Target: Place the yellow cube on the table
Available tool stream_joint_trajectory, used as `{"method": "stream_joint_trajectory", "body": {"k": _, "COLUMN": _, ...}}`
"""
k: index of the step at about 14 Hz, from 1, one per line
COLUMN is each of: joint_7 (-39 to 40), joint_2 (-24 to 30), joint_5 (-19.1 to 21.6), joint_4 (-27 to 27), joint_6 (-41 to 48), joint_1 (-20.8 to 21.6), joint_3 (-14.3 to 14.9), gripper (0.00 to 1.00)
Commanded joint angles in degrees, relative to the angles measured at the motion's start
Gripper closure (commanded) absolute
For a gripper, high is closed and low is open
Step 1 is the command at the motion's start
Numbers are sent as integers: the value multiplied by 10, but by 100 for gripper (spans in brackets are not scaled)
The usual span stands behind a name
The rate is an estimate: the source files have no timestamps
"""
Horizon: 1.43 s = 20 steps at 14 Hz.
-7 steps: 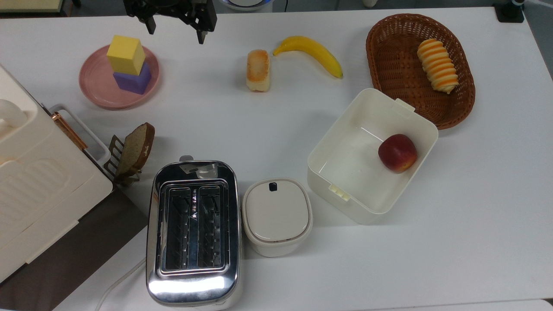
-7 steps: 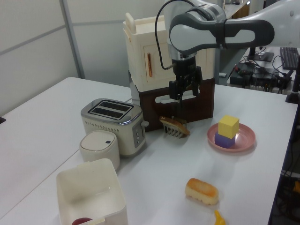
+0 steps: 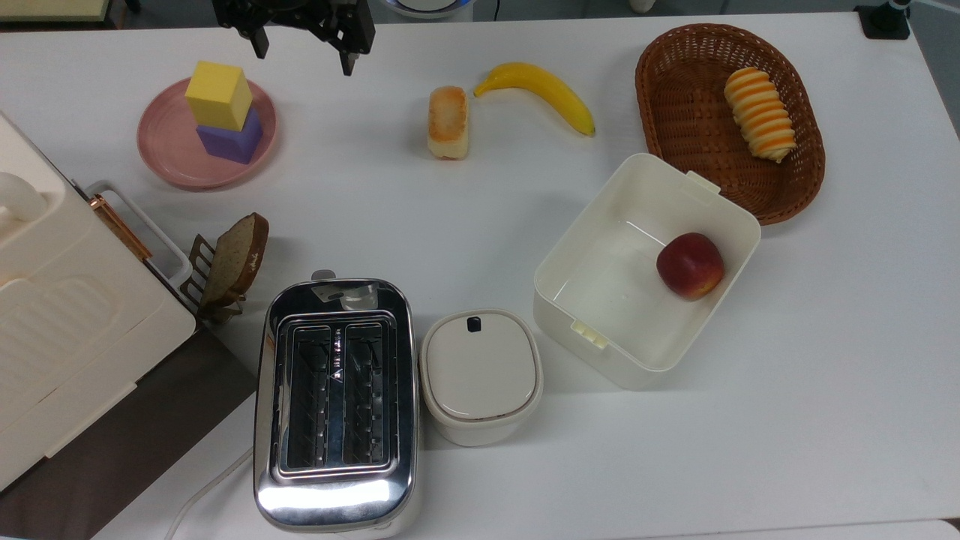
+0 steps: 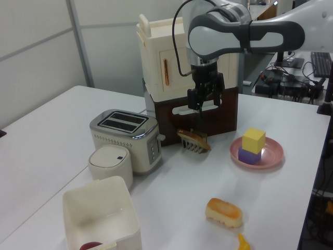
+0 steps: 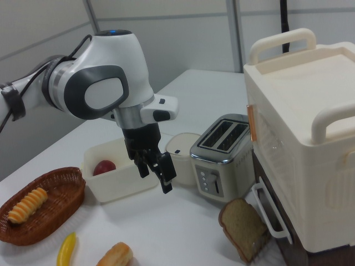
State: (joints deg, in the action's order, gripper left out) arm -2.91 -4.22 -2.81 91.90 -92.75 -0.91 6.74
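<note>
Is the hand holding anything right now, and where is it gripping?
Nothing is held. The hand hangs open and empty above the table; the yellow cube sits untouched on the purple cube.

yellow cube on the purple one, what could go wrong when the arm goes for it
The yellow cube sits stacked on the purple cube on the pink plate, so a sideways nudge could topple the stack or drag the purple cube along. The gripper, jaws open, hangs beside the plate; a low approach might clip the plate's rim. The bread slice in its rack limits set-down room nearby.
</note>
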Motion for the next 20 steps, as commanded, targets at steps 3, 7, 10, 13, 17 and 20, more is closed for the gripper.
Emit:
{"method": "stream_joint_trajectory", "body": {"k": 3, "joint_7": -6, "joint_2": 4, "joint_5": 2, "joint_4": -5, "joint_6": 10, "joint_1": 2, "joint_3": 3, "gripper": 0}}
{"method": "stream_joint_trajectory", "body": {"k": 7, "joint_7": -6, "joint_2": 4, "joint_5": 2, "joint_4": -4, "joint_6": 10, "joint_1": 2, "joint_3": 3, "gripper": 0}}
{"method": "stream_joint_trajectory", "body": {"k": 10, "joint_7": -6, "joint_2": 4, "joint_5": 1, "joint_4": -4, "joint_6": 10, "joint_1": 2, "joint_3": 3, "gripper": 0}}
{"method": "stream_joint_trajectory", "body": {"k": 13, "joint_7": -6, "joint_2": 4, "joint_5": 1, "joint_4": -4, "joint_6": 10, "joint_1": 3, "joint_3": 3, "gripper": 0}}
{"method": "stream_joint_trajectory", "body": {"k": 17, "joint_7": -5, "joint_2": 3, "joint_5": 1, "joint_4": -2, "joint_6": 10, "joint_1": 3, "joint_3": 3, "gripper": 0}}
{"method": "stream_joint_trajectory", "body": {"k": 20, "joint_7": 4, "joint_2": 2, "joint_5": 1, "joint_4": -1, "joint_6": 9, "joint_1": 4, "joint_3": 3, "gripper": 0}}
